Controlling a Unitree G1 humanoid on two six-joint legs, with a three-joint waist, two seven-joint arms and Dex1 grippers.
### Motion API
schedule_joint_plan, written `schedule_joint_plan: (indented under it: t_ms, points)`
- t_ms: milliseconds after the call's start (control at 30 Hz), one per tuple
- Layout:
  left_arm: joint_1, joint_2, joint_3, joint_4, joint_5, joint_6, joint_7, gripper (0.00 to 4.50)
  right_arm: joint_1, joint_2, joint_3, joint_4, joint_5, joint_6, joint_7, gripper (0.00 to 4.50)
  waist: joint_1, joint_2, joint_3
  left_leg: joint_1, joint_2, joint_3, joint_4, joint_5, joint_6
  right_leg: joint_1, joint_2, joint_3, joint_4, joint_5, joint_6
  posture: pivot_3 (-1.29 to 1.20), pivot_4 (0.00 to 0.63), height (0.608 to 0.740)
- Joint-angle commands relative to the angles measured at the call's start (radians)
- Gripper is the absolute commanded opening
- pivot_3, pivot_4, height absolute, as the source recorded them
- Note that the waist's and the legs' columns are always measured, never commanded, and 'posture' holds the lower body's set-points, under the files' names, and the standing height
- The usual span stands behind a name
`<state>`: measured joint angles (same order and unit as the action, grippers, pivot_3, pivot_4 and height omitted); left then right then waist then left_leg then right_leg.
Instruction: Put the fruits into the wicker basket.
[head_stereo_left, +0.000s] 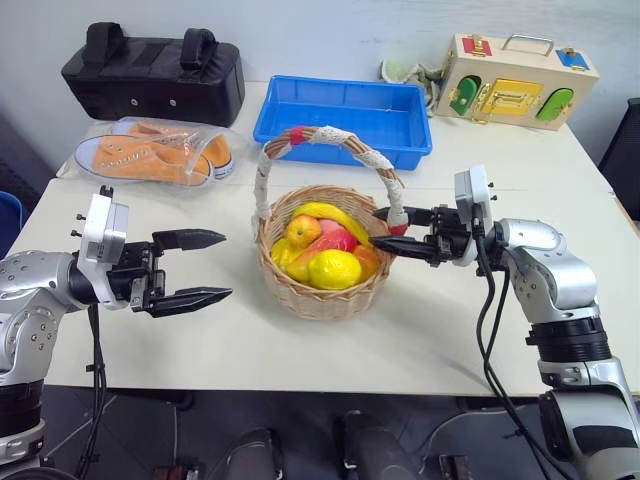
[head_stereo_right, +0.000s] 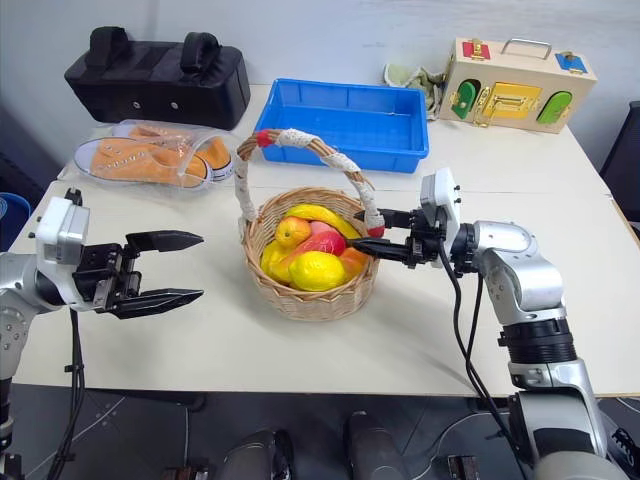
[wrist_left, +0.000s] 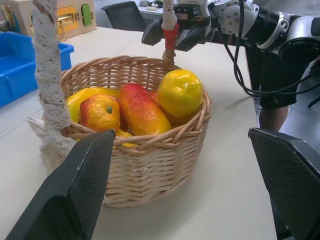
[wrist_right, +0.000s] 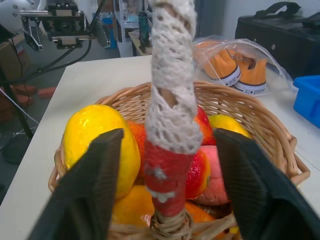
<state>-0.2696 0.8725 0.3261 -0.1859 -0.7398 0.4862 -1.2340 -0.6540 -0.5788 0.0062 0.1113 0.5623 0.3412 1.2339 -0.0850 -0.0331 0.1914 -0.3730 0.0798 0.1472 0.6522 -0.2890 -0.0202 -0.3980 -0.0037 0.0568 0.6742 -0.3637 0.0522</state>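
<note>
Fruits (head_stereo_left: 325, 250) all in basket (head_stereo_left: 300, 292). Right pincer (head_stereo_left: 388, 229), jaws gapped, straddles handle base at basket's 3 o'clock; clench squarely on red band. Left pincer (head_stereo_left: 203, 267) released, spare.

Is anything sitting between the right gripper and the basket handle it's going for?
Nothing visible. The right gripper has its jaws on either side of the red-banded end of the round tan wicker basket's handle, with no object between them.
</note>
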Motion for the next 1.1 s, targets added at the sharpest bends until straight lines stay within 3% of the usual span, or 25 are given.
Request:
schedule_joint_plan:
  t_ms: [33, 133, 167, 300, 433, 600, 733, 967, 1100]
  points:
    - [0.006, -0.002, 0.016, -0.036, -0.02, 0.003, 0.014, 4.5, -0.012, -0.01, -0.015, -0.002, -0.001, -0.015, 0.031, 1.35, -0.001, 0.0, 0.0, 0.0, 0.0, 0.0, 0.0, 0.0, 0.0, 0.0, 0.0, 0.0, 0.0, 0.0, 0.0, 0.0, 0.15, 0.74]
    - [0.006, -0.007, 0.01, -0.047, -0.024, 0.009, 0.024, 4.5, -0.001, -0.019, -0.038, -0.009, 0.018, -0.006, 0.05, 0.28, 0.0, 0.0, 0.0, 0.0, 0.0, 0.001, 0.001, 0.0, 0.0, 0.0, 0.0, 0.0, 0.001, 0.0, 0.0, 0.0, 0.15, 0.74]
    - [0.004, -0.01, 0.006, -0.048, -0.024, 0.009, 0.026, 4.5, 0.006, -0.022, -0.053, -0.012, 0.022, -0.015, 0.051, 0.18, 0.0, 0.0, 0.0, 0.0, 0.0, 0.001, 0.001, 0.0, 0.0, 0.0, 0.0, 0.0, 0.001, 0.0, 0.0, 0.0, 0.15, 0.74]
    - [-0.013, -0.026, -0.006, -0.05, -0.026, 0.012, 0.039, 4.5, 0.103, -0.076, -0.159, -0.091, 0.078, 0.027, 0.019, 0.18, 0.011, 0.0, 0.0, 0.0, 0.0, 0.0, 0.0, 0.0, 0.001, 0.0, 0.0, 0.0, 0.0, 0.0, 0.0, 0.0, 0.15, 0.74]
    - [-0.035, -0.042, -0.024, -0.034, -0.018, 0.01, 0.044, 4.5, 0.28, -0.103, -0.363, -0.219, 0.141, 0.051, -0.119, 0.18, 0.018, 0.0, 0.0, -0.001, 0.0, -0.001, -0.001, -0.001, 0.0, 0.001, -0.001, 0.0, -0.002, 0.0, 0.0, 0.0, 0.15, 0.74]
    - [-0.122, -0.098, -0.071, 0.049, 0.021, -0.031, 0.064, 4.5, 0.514, -0.068, -0.632, -0.23, 0.07, -0.111, -0.27, 0.18, 0.033, 0.0, 0.0, -0.001, -0.001, 0.0, -0.001, -0.001, 0.0, 0.001, 0.0, 0.0, -0.004, 0.0, 0.0, 0.0, 0.15, 0.74]
    - [-0.153, -0.117, -0.106, 0.078, 0.045, -0.048, 0.051, 4.5, 0.56, -0.06, -0.66, -0.176, 0.04, -0.197, -0.297, 0.18, 0.015, 0.0, 0.0, 0.002, -0.002, 0.002, 0.0, 0.0, 0.002, 0.004, 0.0, 0.003, -0.004, 0.001, 0.002, 0.0, 0.15, 0.74]
    - [-0.196, -0.138, -0.145, 0.111, 0.085, -0.085, 0.043, 4.5, 0.487, -0.044, -0.626, -0.003, -0.069, -0.335, -0.431, 0.18, -0.011, 0.001, 0.0, 0.005, -0.002, 0.003, -0.001, 0.003, 0.0, 0.004, 0.001, 0.004, 0.0, 0.002, 0.002, 0.0, 0.15, 0.74]
    - [-0.183, -0.13, -0.137, 0.108, 0.091, -0.088, 0.038, 4.5, 0.504, -0.054, -0.614, -0.039, 0.003, -0.251, -0.407, 1.54, -0.004, 0.001, 0.0, 0.005, -0.001, 0.001, -0.002, 0.003, 0.0, 0.005, 0.001, 0.003, -0.001, 0.002, 0.002, 0.0, 0.15, 0.74]
